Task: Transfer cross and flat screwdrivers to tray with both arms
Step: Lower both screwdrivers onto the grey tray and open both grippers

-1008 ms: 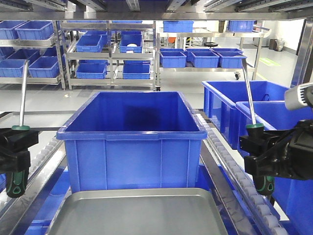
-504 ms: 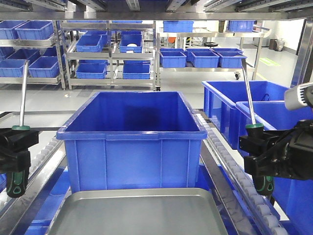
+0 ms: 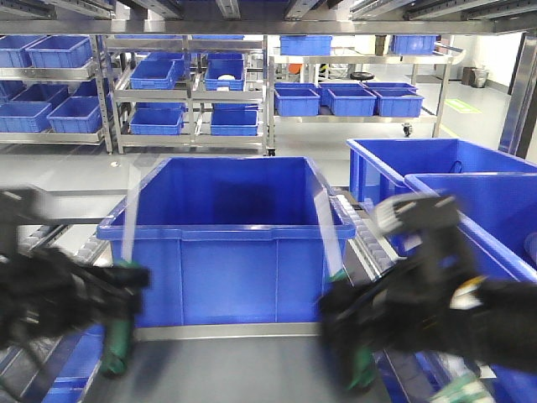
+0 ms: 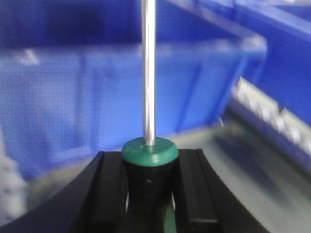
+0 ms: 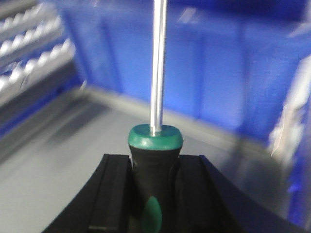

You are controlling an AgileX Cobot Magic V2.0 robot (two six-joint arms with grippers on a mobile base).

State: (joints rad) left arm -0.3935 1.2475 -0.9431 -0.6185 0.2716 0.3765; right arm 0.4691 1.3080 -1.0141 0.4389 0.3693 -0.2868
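My left gripper [image 3: 117,315] is shut on a screwdriver [image 3: 126,243] with a black and green handle [image 4: 148,174] and a steel shaft [image 4: 148,73] pointing up. My right gripper [image 3: 352,323] is shut on a like screwdriver [image 3: 329,239], its handle [image 5: 153,179] held between the black fingers [image 5: 114,194]. Both are blurred by motion in the front view. Both hang over the grey metal tray [image 3: 243,369] at the front; the tray also shows in the right wrist view [image 5: 63,165]. Which tip is cross and which is flat cannot be told.
A large blue bin [image 3: 226,239] stands just behind the tray. Two more blue bins [image 3: 453,180] stand at the right beside a roller rail [image 3: 357,227]. Metal shelves with small blue bins [image 3: 168,84] fill the background.
Both arms have swung inward from the outer sides toward the middle and lower, carrying their screwdrivers over the tray. Both are motion-blurred now.
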